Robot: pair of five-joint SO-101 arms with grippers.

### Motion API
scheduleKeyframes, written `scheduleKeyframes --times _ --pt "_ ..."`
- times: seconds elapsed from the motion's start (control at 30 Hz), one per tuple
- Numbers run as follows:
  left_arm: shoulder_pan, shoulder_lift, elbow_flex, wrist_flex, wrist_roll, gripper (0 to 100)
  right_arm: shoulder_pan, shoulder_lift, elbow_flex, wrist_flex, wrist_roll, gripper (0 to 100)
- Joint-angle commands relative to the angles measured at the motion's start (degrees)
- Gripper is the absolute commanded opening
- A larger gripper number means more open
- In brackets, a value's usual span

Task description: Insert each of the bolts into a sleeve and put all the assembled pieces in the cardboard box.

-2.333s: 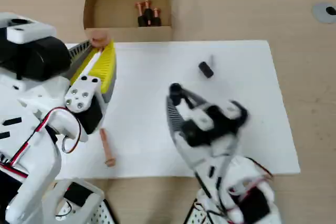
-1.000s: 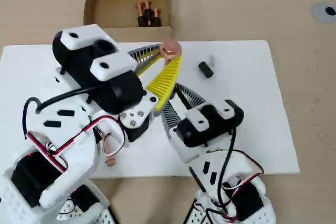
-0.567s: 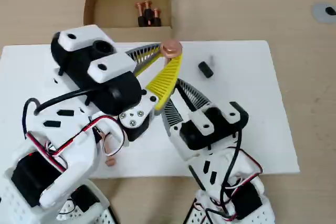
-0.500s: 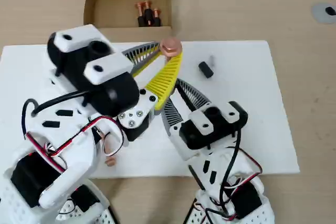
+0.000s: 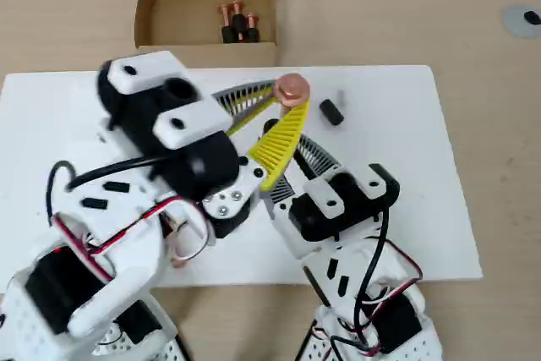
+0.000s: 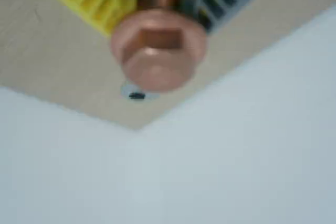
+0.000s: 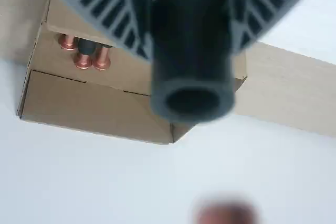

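Observation:
My left gripper (image 5: 289, 94), with one yellow and one grey finger, is shut on a copper bolt (image 5: 292, 88) above the white mat (image 5: 406, 192). In the left wrist view the bolt (image 6: 157, 51) shows head-on. Just behind it, my right gripper (image 5: 297, 161) is shut on a black sleeve (image 7: 191, 45), whose open bore faces the cardboard box (image 7: 100, 103). The box (image 5: 207, 6) at the far table edge holds assembled pieces (image 5: 237, 23). Another black sleeve (image 5: 330, 112) lies on the mat beside the bolt. A loose bolt (image 5: 175, 260) lies half hidden under the left arm.
A grey disc (image 5: 523, 19) sits on the wooden table at the far right. Both arm bases crowd the near edge of the mat. The mat's right half beyond the loose sleeve is bare.
The left arm swung from the box's corner to mid-mat, then carried its bolt slightly right and nearer, toward the loose sleeve. The right arm stays roughly in place, still holding its sleeve.

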Motion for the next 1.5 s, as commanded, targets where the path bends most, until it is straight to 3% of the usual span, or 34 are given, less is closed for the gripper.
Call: scheduleKeyframes --times 0.0,0.43,0.9,1.17,1.47 --pt "-0.4 -0.4 0.6 -0.3 -0.2 1 0.9 -6.6 -0.6 -1.5 0.5 0.9" --pt "-5.8 -0.4 3.0 -0.4 -1.1 1 1.0 -6.6 -0.7 -1.5 0.5 0.9" --pt "-5.8 -0.2 3.5 -0.6 -0.6 1 1.0 -6.6 -1.3 -1.5 0.5 0.9" --pt "-6.0 -0.4 10.1 -9.7 -0.8 1 1.0 -6.6 -1.3 -1.5 0.4 0.9" --pt "-6.1 -0.4 9.8 -10.6 -1.1 1 1.0 -6.6 -1.2 -1.4 0.4 0.9"
